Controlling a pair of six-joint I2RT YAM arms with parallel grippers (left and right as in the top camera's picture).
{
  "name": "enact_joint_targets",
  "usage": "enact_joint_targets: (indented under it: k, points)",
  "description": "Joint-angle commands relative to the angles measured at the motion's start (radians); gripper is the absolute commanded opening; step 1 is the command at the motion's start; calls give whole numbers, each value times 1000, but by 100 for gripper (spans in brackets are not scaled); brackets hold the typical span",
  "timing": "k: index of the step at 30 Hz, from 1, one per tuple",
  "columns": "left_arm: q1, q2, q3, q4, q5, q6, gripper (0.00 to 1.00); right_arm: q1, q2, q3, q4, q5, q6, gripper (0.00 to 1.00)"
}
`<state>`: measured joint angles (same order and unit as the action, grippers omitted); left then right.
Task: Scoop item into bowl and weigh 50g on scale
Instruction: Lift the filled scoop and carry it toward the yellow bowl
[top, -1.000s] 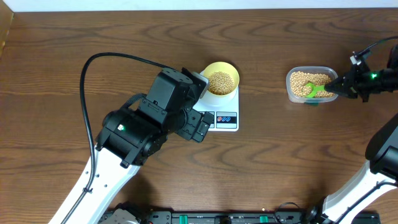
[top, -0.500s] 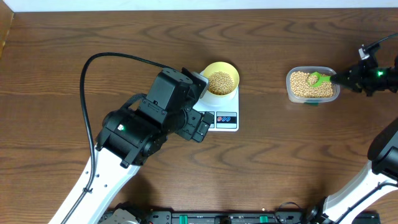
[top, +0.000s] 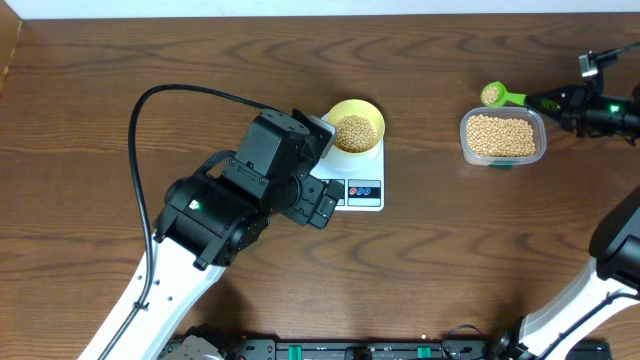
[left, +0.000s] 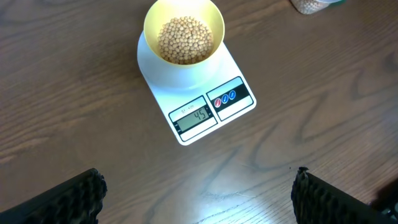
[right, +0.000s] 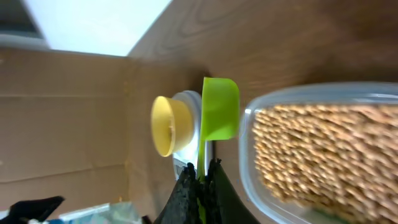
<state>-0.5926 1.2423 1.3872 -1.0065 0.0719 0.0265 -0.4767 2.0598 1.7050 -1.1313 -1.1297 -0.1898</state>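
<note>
The pale-yellow bowl (top: 355, 127) holds tan beans (top: 354, 130) and sits on the white scale (top: 362, 190). In the left wrist view the bowl (left: 183, 28) stands on the scale (left: 239, 99), whose display (left: 194, 116) reads 45. My left gripper (left: 196, 196) is open and empty, above the table at the scale's left edge. My right gripper (top: 545, 100) is shut on the handle of a green scoop (top: 493, 94) carrying beans, held above the table just beyond the clear tub's far edge. The scoop (right: 219, 115) and bowl (right: 168, 124) also show in the right wrist view.
A clear plastic tub (top: 503, 137) full of beans stands at the right; it also shows in the right wrist view (right: 323, 155). A black cable (top: 150, 130) loops over the left arm. The table's far edge runs along the top.
My right gripper has lifted the green scoop out of the tub with beans in it and moved it up and away, past the tub's far edge. The left arm has not moved.
</note>
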Motion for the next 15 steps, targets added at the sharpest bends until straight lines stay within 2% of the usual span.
enact_joint_targets:
  k: [1, 8, 15]
  points:
    - [2, 0, 22, -3, -12, 6, 98, 34, -13, -7, 19, -137, -1, 1]
    - [2, 0, 22, -3, -12, 6, 98, 115, -13, -7, 156, -206, 116, 2]
    - [2, 0, 22, -3, -12, 6, 98, 227, -13, -7, 422, -217, 337, 1]
